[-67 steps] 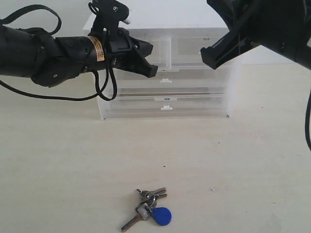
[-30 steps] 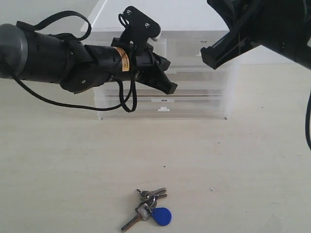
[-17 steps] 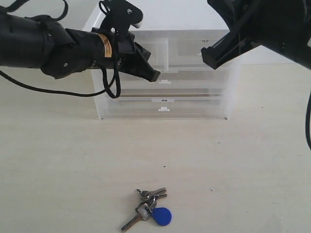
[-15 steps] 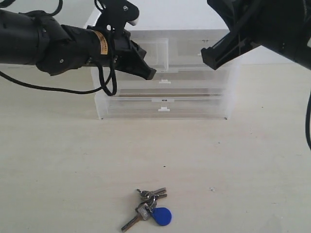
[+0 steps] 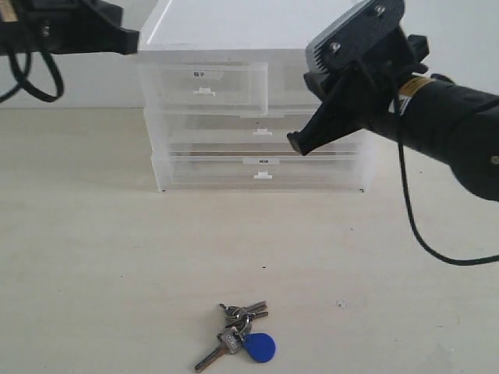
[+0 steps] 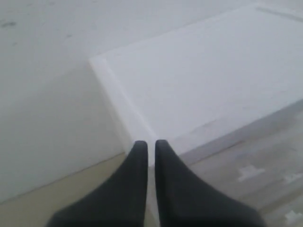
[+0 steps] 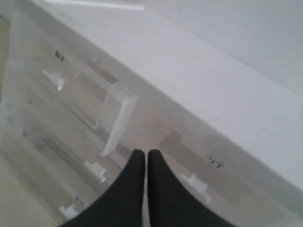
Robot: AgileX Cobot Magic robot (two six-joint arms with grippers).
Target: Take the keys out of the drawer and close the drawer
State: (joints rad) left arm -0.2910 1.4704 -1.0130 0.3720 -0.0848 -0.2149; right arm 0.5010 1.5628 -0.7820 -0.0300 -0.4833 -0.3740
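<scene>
The left arm (image 5: 70, 31) has pulled back from the cabinet (image 5: 257, 23) to the corner. The right arm (image 5: 437, 117) has come down in front of it. The left claw (image 6: 151, 144) and the right claw (image 7: 146, 153) are pinched nearly shut and hold nothing. The drawer (image 5: 204, 84) sticks out a little, and its label is too small to read. The keys (image 5: 242, 339) lie on the table (image 5: 93, 257).

Shows right gripper (image 5: 298, 145) pinched together, hovering before clear drawer cabinet (image 5: 234, 27). Puts the drawer (image 5: 204, 84) up-left of that tip, not touching; the keys (image 5: 242, 343) well below it on table (image 5: 93, 257). Catches left gripper (image 5: 129, 40) far left, higher.
</scene>
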